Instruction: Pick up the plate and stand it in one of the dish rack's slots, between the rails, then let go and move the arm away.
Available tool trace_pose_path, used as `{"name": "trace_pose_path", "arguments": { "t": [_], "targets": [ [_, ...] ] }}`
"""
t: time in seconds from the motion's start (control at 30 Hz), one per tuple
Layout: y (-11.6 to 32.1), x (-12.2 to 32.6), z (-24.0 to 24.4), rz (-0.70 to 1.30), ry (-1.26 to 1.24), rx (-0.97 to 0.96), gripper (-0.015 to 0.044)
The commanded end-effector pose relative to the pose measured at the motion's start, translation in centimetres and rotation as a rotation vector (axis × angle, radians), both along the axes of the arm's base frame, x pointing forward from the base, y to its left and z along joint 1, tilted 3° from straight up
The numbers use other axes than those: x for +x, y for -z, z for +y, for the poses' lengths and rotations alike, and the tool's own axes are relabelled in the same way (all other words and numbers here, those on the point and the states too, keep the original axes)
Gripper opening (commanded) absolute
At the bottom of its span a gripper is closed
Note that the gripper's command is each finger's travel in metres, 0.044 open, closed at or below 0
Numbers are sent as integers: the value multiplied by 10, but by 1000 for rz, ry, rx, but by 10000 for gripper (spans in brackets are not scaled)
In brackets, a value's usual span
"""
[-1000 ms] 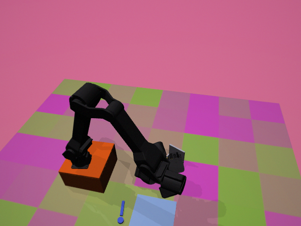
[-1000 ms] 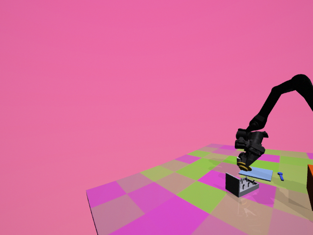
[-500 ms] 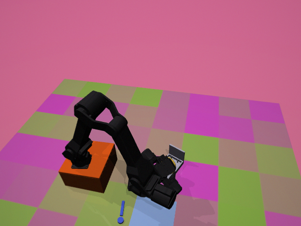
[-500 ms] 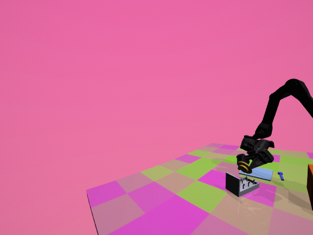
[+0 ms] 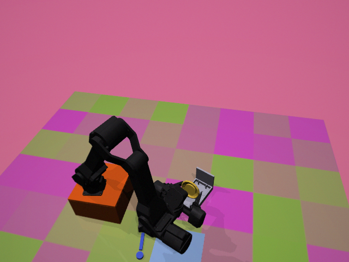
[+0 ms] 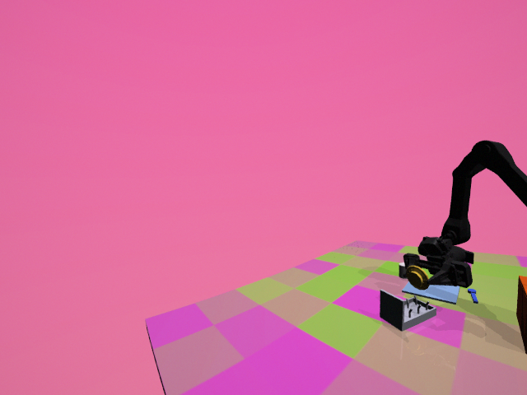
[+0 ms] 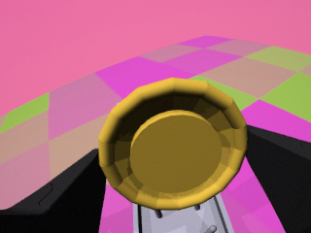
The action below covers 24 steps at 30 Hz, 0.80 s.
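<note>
The yellow plate point(image 5: 191, 189) point(image 6: 417, 276) point(image 7: 175, 152) is held in the air, tilted steeply, close to upright. My gripper point(image 5: 191, 188) point(image 6: 417, 276) point(image 7: 174, 146) is shut on it, with one finger at each opposite side of the rim. The grey dish rack point(image 5: 204, 176) point(image 6: 391, 310) point(image 7: 170, 223) stands on the table, with a tall dark panel at one end and short pegs inside. The plate hangs above table height and does not touch the rack in the exterior view. In the wrist view the plate hides most of the rack; its pegs show just below the rim.
A light blue board point(image 5: 197, 242) point(image 6: 430, 292) lies near the rack. A blue spoon-like object point(image 5: 141, 241) point(image 6: 473, 295) lies beside the board. A grey cup point(image 6: 401, 271) stands behind the gripper, partly hidden. The arm's base is on an orange block point(image 5: 95, 206) point(image 6: 522, 306).
</note>
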<state>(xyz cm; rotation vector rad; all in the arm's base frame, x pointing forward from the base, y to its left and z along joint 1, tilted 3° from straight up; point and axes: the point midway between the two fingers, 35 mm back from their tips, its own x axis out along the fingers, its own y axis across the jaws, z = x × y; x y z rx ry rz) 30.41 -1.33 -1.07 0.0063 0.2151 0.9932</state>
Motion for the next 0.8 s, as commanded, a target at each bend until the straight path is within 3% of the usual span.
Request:
{"name": "trace_pose_path", "arguments": {
  "t": [0.0,0.77],
  "targets": [
    [-2,-6,0,-98,1,16,0],
    [20,-3,7,-90,0,12,0]
  ]
}}
